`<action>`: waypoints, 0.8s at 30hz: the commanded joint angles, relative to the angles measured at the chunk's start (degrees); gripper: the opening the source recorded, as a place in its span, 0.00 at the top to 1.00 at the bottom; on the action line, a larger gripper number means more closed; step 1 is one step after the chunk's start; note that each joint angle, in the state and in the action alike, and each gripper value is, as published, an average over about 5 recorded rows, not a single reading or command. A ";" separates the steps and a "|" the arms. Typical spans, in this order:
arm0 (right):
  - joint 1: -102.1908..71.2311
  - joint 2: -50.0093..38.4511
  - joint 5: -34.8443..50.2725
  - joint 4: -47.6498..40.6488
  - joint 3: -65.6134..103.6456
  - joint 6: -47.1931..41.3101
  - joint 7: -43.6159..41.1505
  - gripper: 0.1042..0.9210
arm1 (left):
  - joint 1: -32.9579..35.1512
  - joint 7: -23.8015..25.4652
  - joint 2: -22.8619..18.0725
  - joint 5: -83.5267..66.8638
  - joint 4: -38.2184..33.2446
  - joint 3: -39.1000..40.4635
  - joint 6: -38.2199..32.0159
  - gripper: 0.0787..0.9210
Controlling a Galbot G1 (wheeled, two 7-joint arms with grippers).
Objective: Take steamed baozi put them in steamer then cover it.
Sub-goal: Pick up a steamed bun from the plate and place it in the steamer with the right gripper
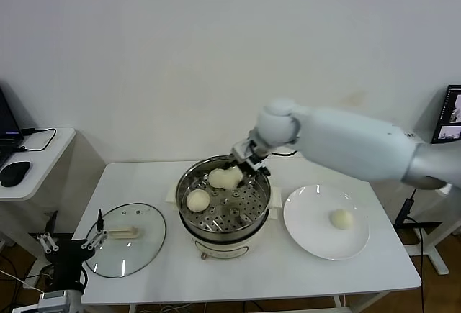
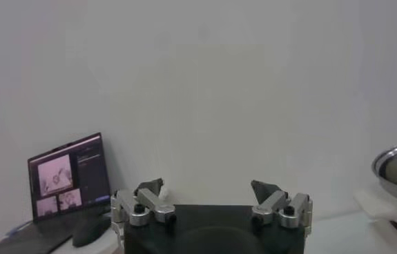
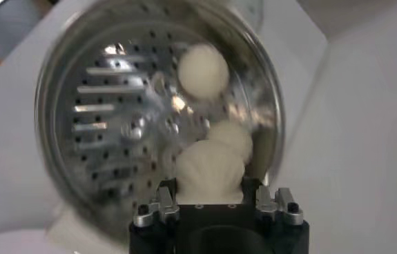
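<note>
Currently right gripper (image 1: 243,163) extended from frame right over round shiny steel steamer (image 1: 253,213) at centre, fingers clamped on cream-white dough bun (image 1: 233,177). Left gripper (image 1: 72,242) parked lower left, fingers spread.

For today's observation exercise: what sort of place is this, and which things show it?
Probably a lab or office set up as a test kitchen: a steamer and plate on a plain white table, with a laptop on a side desk.
</note>
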 commanded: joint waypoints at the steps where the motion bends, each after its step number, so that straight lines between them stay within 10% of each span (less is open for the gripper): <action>1: -0.92 7.04 -5.94 -0.93 -5.32 13.51 -0.60 0.41 | 0.05 -0.03 -0.32 -0.03 0.00 -0.42 0.02 0.12; 24: 0.56 3.66 -9.27 3.60 -5.96 19.54 -3.24 0.31 | -0.12 0.04 -1.16 0.05 0.60 0.32 -0.18 0.12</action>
